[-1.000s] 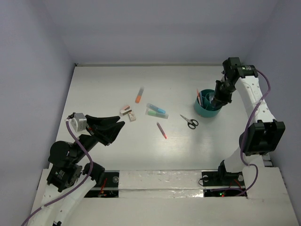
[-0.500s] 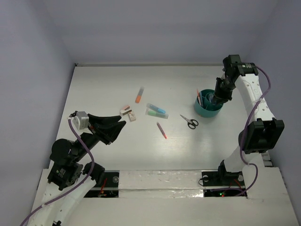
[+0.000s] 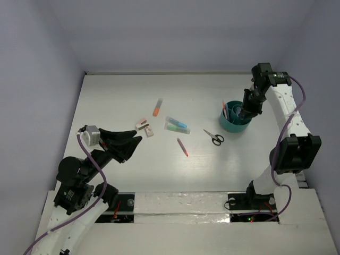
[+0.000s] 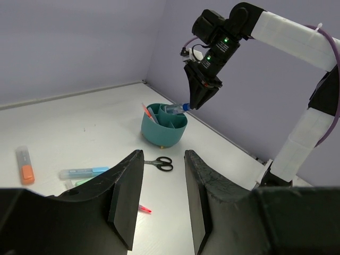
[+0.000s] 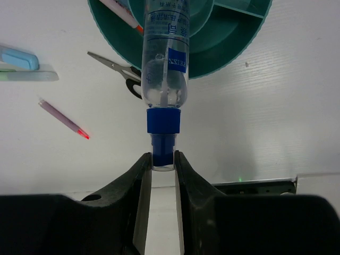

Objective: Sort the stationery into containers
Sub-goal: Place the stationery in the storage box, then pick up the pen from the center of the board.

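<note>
L pincer (image 3: 138, 136) hangs above the near-left part of the desk (image 3: 117, 95), jaws released w/ a clear gap, nothing between them. Nearest of the loose stationery is a pink/red pen (image 3: 183, 147), lying at a slant near mid-desk. Just right & a bit farther lie the black-handled scissors (image 3: 214, 137). To the left, a small stapler and an eraser sit close together, w/ the green highlighter (image 3: 177, 129) & blue highlighter (image 3: 177, 124) side by side between them and the scissors.

On the right stands the round teal cup (image 3: 234, 126), w/ dividers inside. One pink/red pen (image 4: 149, 113) leans in its left compartment. R pincer (image 5: 162, 159) is over the cup, clenched on the blue-capped clear bottle (image 5: 164, 64) at the cap end. The clear body reaches over the cup's rim, above its inside. Whether it touches the cup, can't tell.

Farthest on the left side lies the orange marker (image 3: 157, 107), well apart from the rest.
</note>
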Tool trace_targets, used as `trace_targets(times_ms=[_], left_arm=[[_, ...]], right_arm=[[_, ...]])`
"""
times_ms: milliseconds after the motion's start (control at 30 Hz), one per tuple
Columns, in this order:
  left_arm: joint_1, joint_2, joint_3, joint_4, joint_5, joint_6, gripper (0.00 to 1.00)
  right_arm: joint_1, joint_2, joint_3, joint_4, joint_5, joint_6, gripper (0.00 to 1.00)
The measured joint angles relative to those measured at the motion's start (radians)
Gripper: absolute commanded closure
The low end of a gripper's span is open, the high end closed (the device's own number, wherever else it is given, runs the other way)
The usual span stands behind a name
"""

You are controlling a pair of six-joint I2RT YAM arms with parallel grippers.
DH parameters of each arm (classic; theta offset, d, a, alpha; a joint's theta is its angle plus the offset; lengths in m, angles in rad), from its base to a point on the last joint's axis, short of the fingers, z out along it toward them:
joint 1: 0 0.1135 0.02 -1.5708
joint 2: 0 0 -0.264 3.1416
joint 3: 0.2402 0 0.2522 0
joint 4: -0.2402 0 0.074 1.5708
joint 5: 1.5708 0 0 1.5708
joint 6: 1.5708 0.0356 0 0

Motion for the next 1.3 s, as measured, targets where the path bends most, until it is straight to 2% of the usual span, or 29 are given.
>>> trace_targets(times_ms=[67,100,200,300,400,500,567,600,667,700,800,900,933,1000,1133,1300], left_arm=[[0.0,0.0,0.0,0.0,0.0,0.0,0.67],[0.0,0.001,0.0,0.0,0.0,0.0,0.67],[0.0,0.004,0.0,0.0,0.0,0.0,0.67],[0.0,0.008,0.0,0.0,0.0,0.0,0.67],[0.0,0.012,0.0,0.0,0.0,0.0,0.67],[0.0,0.013,0.0,0.0,0.0,0.0,0.67],[0.002,0.017,0.0,0.0,0.001,0.0,0.67],[0.004,0.019,0.0,0.0,0.001,0.0,0.67],[0.006,0.023,0.0,0.0,0.001,0.0,0.67],[0.006,0.027,0.0,0.0,0.001,0.0,0.67],[0.008,0.039,0.0,0.0,0.0,0.0,0.72],[0.008,0.051,0.0,0.0,-0.005,-0.002,0.85],[0.008,0.057,0.0,-0.001,-0.009,-0.002,0.93],[0.008,0.068,0.0,-0.002,-0.022,-0.003,1.0],[0.008,0.09,0.0,-0.016,-0.065,-0.003,1.0],[0.008,0.115,0.0,-0.043,-0.125,-0.006,1.0]], right_arm=[[0.0,0.004,0.001,0.0,0.0,0.0,0.8],[0.0,0.009,0.003,0.0,0.0,0.0,0.71],[0.0,0.024,0.02,0.0,0.001,0.001,0.56],[0.0,0.03,0.039,0.001,0.002,-0.004,0.47],[0.0,0.03,0.055,0.002,0.005,-0.004,0.43],[0.0,0.029,0.06,0.012,0.005,-0.003,0.42],[0.0,0.027,0.06,0.028,0.005,-0.002,0.47],[0.0,0.023,0.06,0.039,0.003,-0.002,0.64],[0.003,0.007,0.061,0.068,-0.01,0.0,0.83],[0.01,-0.005,0.061,0.082,-0.012,0.003,1.0],[0.068,-0.074,0.046,0.163,-0.003,0.011,1.0],[0.238,-0.182,-0.048,0.293,0.01,0.025,1.0],[0.296,-0.211,-0.092,0.341,0.01,0.026,1.0],[0.408,-0.248,-0.182,0.435,0.0,0.03,1.0],[0.567,-0.22,-0.341,0.614,-0.004,0.029,1.0],[0.686,-0.134,-0.448,0.776,0.007,0.024,1.0]])
